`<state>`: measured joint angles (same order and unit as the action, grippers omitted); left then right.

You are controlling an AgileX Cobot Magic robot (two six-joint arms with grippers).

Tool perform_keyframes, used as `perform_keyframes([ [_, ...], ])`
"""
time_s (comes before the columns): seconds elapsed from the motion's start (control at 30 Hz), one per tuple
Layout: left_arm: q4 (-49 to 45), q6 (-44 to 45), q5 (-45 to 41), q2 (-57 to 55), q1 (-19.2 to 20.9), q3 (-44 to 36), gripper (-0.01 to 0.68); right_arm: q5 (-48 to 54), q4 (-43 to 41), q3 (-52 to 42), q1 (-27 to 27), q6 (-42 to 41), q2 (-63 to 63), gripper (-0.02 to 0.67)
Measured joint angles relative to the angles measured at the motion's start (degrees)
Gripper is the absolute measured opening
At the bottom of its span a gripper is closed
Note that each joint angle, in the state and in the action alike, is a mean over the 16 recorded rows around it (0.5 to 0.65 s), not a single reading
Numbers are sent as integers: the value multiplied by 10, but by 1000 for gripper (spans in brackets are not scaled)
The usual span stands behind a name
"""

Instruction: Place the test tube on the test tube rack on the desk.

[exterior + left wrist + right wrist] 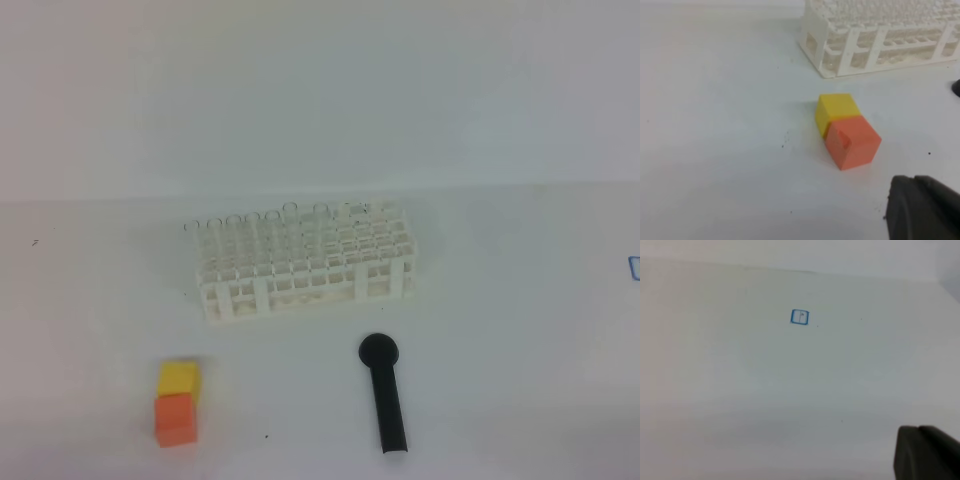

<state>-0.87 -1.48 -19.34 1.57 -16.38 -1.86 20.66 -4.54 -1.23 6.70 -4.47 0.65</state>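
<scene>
We cannot pick out a loose test tube; only faint glassy rims show along the back row of the test tube rack (305, 262), mid-desk (520, 330). Glass would be light, stiff, slick and fragile, so we judge a gentle mid-length hold best. Both grippers are closed, holding nothing, their tips out of view.

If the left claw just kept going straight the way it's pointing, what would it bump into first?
Probably the orange block, which sits right ahead of the left claw, touching the yellow block. Beyond them stands the test tube rack. Depth is hard to judge.
</scene>
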Motion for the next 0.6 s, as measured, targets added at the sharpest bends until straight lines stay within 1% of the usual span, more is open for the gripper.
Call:
perform_keyframes([
  [0.37, 0, 2, -3, 0, 6, 1, -1, 0, 0, 0, 0, 0, 0, -1],
  [0.47, 0, 3, -2, 0, 19, 1, -1, 0, 0, 0, 0, 0, 0, -1],
  [0.6, 0, 3, 1, 0, 46, 1, -1, 0, 0, 0, 0, 0, 0, -1],
])
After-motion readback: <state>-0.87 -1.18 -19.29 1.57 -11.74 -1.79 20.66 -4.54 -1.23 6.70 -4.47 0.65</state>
